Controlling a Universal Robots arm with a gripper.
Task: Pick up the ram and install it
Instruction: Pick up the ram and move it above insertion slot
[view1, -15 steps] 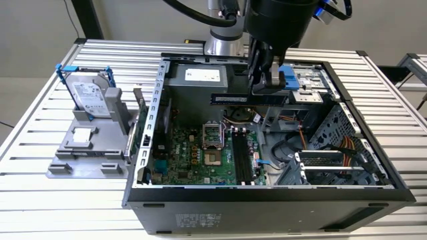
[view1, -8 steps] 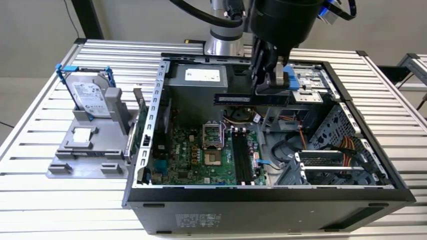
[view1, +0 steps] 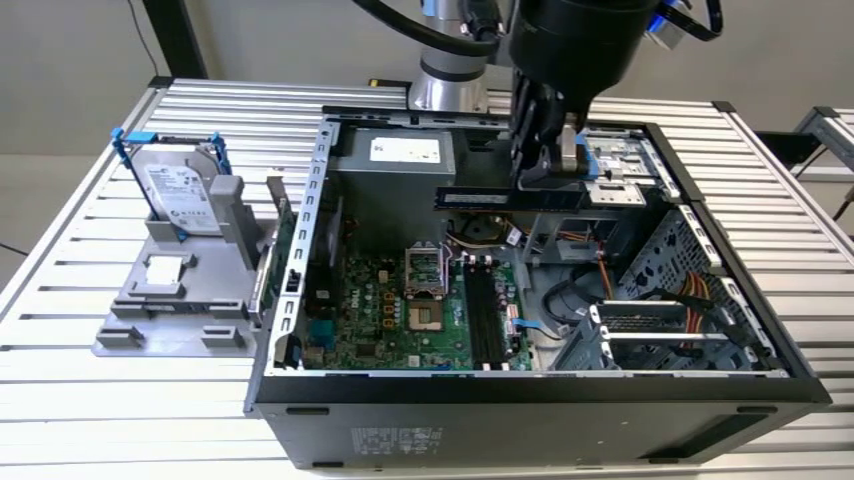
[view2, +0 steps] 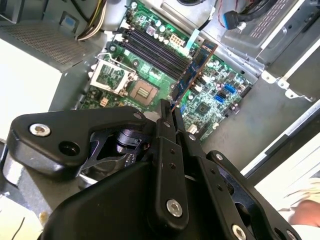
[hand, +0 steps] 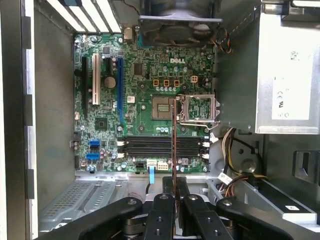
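Observation:
My gripper (view1: 550, 183) is shut on the ram (view1: 497, 198), a long dark stick held level in the air above the open computer case (view1: 310, 240). It hangs over the back of the motherboard (view1: 387, 310), well above the black memory slots (view1: 483, 318). In the second wrist view the ram (view2: 196, 66) juts from the gripper (view2: 167, 111) and slants across the slots (view2: 152, 49). The first wrist view has the ram (hand: 173, 137) edge-on as a thin line rising from the gripper (hand: 173, 184) and crossing the slots (hand: 150, 147).
A hard drive in a blue frame (view1: 180, 188) stands on a grey holder at the exterior view's left, outside the case. Inside are the power supply (view1: 400, 152), the processor socket (view1: 424, 272), loose cables (view1: 594, 255) and a metal drive cage (view1: 674, 320).

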